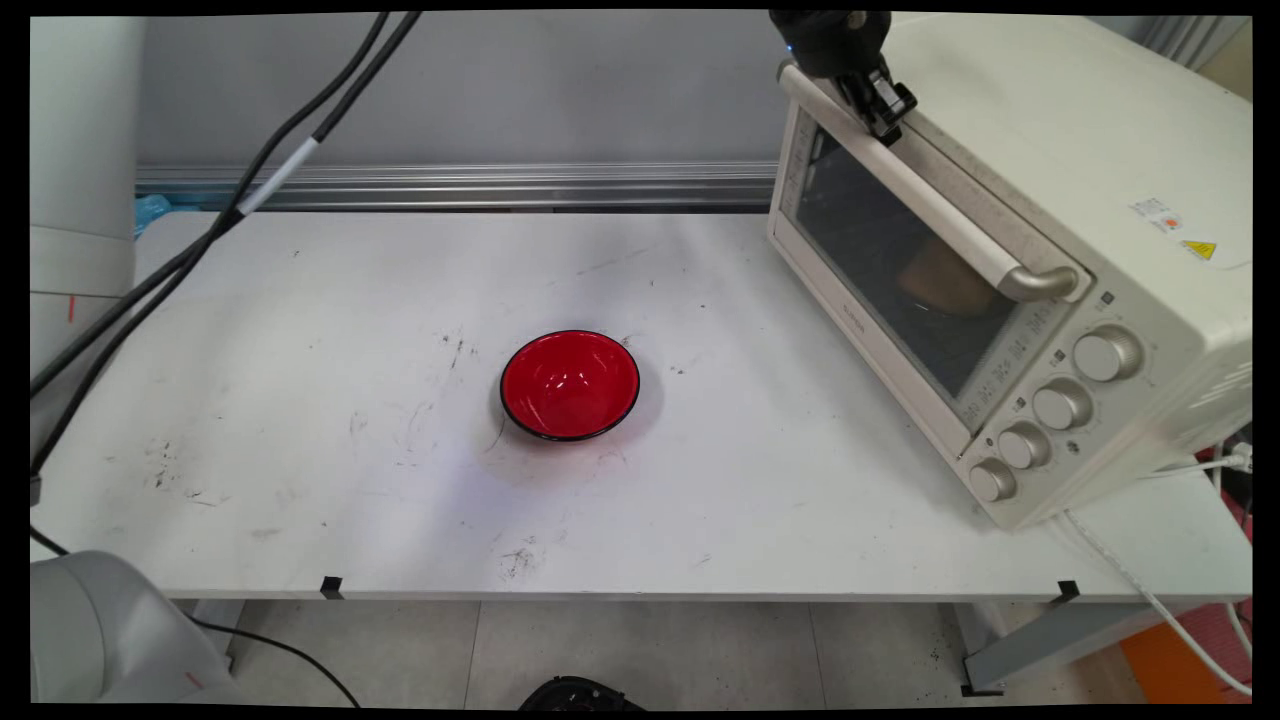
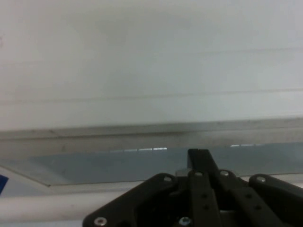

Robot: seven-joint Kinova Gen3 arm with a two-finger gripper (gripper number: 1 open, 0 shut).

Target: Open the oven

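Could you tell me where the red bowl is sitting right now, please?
In the main view, the red bowl sits upright near the middle of the white table, left of the toaster oven and apart from it.

Yellow triangular warning sticker on toaster oven top; other labels and door lettering illegible.

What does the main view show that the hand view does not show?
Only the main view shows the red bowl on the table, the oven's knobs, and a brown thing inside, behind the door glass. Only the hand view shows the hand's linkage up close, with the oven's top edge filling the picture. Both show the hand at the oven, near its handle.
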